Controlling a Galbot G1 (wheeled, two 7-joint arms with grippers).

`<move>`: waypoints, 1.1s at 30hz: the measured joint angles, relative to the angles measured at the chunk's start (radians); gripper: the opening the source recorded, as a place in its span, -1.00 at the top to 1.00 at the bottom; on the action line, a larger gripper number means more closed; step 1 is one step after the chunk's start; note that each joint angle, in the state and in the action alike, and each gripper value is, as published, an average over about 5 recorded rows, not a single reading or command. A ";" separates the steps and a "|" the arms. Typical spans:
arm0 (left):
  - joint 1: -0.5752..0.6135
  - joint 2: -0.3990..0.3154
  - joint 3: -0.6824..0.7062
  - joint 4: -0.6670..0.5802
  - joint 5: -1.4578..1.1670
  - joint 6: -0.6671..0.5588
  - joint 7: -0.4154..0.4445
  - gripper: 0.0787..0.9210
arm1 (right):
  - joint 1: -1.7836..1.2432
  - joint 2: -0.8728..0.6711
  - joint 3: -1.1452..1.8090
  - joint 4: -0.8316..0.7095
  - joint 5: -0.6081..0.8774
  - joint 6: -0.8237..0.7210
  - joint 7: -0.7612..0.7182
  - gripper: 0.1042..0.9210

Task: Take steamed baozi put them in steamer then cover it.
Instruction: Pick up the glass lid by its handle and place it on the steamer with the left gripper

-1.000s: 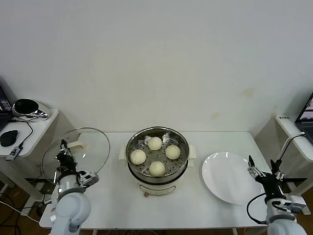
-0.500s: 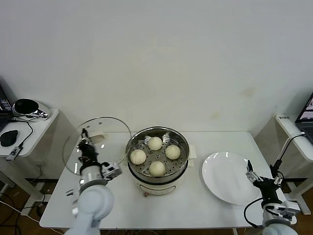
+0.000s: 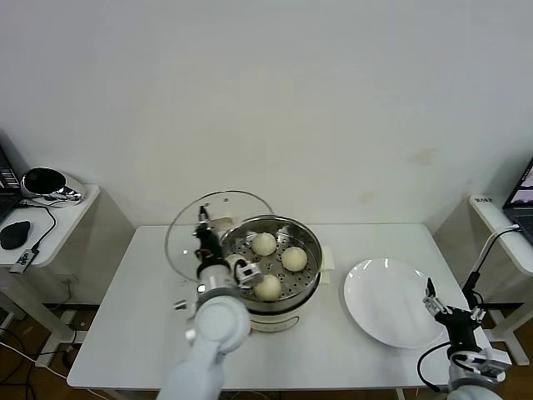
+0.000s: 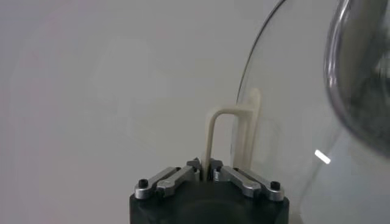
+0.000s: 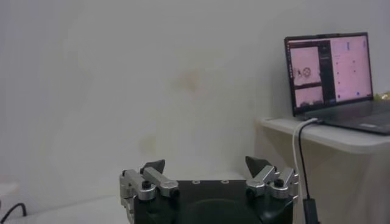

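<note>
The steamer (image 3: 310,275) stands mid-table, a shiny steel pot on a cream base, with several baozi on its perforated tray. Three show plainly (image 3: 264,244) (image 3: 294,258) (image 3: 267,287). My left wrist covers part of the tray's left side. My left gripper (image 3: 205,239) is shut on the cream handle (image 4: 213,134) of the cover (image 3: 185,242). This clear glass lid hangs tilted, overlapping the pot's left rim. In the left wrist view the left gripper (image 4: 205,165) pinches the thin handle bar, with the cover (image 4: 286,128) beside it. My right gripper (image 3: 448,302) waits open at the table's right front, and it (image 5: 207,164) holds nothing.
A bare white plate (image 3: 391,302) lies right of the steamer. A side table (image 3: 58,212) at the left carries a mouse and a dark bowl. At the right, a shelf holds a laptop (image 5: 332,73) with a cable hanging down.
My left gripper has carried the cover rightward from over the table's left edge to the steamer's left rim. The right gripper has sunk slightly toward the front edge.
</note>
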 measured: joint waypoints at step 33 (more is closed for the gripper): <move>-0.038 -0.087 0.171 0.179 0.091 0.000 0.002 0.83 | 0.010 0.038 0.016 -0.019 -0.025 0.012 -0.002 -0.76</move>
